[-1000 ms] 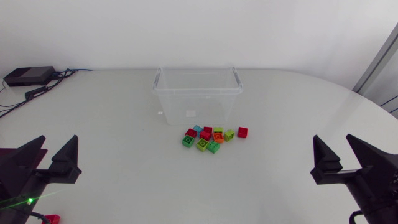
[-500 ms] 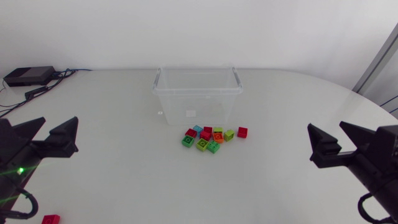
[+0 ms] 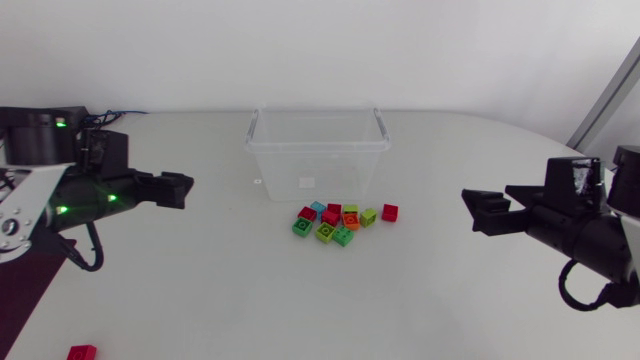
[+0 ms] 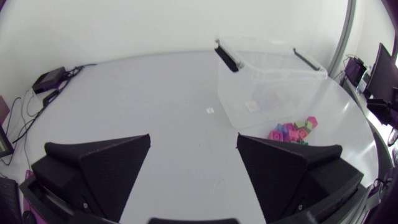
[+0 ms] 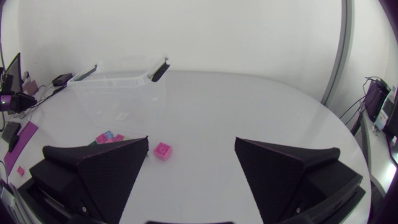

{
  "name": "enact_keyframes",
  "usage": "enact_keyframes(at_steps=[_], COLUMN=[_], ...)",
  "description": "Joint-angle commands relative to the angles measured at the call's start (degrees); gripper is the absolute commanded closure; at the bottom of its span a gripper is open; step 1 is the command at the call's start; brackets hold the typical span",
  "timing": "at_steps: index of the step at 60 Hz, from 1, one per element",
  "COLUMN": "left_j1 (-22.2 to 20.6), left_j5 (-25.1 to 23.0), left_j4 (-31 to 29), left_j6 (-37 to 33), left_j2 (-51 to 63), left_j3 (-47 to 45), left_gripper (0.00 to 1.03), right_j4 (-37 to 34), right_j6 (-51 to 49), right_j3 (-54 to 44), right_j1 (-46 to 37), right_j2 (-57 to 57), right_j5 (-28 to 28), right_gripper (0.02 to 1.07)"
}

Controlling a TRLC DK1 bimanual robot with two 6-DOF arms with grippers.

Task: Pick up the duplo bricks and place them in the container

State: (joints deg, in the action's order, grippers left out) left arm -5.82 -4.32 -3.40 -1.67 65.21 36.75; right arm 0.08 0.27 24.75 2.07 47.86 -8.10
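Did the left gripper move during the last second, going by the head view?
Yes. The left gripper has swung inward and farther up the table, ending nearer the clear container, which has stayed put.

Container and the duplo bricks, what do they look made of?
Container: clear, thin-walled plastic, probably; the table shows through its walls, and the rim looks slightly frosted. Duplo bricks: opaque moulded plastic by the look, in saturated red, green, orange and blue, with round stud marks on top; they are too small here to judge gloss.
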Motion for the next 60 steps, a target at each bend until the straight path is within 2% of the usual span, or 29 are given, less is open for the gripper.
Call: enact_keyframes(at_steps=[1,6,15,17,23,34,40,52,57,60], left_j1=[-1.8,-4.5,-9.5,-10.4,-13.2,-17.5,-19.0,-21.7,-22.5,-22.8], left_j5=[-1.0,-1.4,-1.7,-1.7,-2.3,-4.2,-4.5,-5.6,-5.5,-5.5], left_j4=[-3.2,-6.4,-7.9,-9.8,-21.1,-20.9,-19.7,-16.4,-13.8,-13.4], left_j6=[-2.1,-7.9,-17.7,-17.7,-17.8,-17.4,-15.7,-11.9,-11.4,-11.2], left_j2=[5.5,10.1,18.3,20.7,29.4,36.1,38.9,44.2,46.1,47.3], left_j3=[3.8,6.7,10.7,12.7,21.8,26.4,28.5,32.1,33.3,34.1], left_gripper=[0.06,0.06,0.06,0.06,0.06,0.08,0.1,0.14,0.14,0.14], right_j4=[-0.9,-1.0,-2.3,-3.9,-6.8,-16.2,-22.1,-21.6,-21.8,-21.9], right_j6=[1.4,1.3,0.9,-0.4,-2.5,-13.7,-24.4,-31.0,-32.4,-32.7], right_j3=[1.5,2.3,4.6,5.4,7.9,14.7,18.4,19.8,21.1,22.3], right_j1=[-1.0,-2.5,-3.8,-3.7,-3.4,-2.5,-1.2,1.1,1.4,1.4], right_j2=[3.3,6.9,14.7,16.4,20.2,28.0,34.0,37.9,38.4,39.3], right_j5=[-2.2,-4.9,-8.4,-8.6,-8.2,-8.5,-8.5,-8.7,-13.1,-13.3], right_gripper=[0.07,0.07,0.07,0.07,0.07,0.07,0.07,0.07,0.07,0.07])
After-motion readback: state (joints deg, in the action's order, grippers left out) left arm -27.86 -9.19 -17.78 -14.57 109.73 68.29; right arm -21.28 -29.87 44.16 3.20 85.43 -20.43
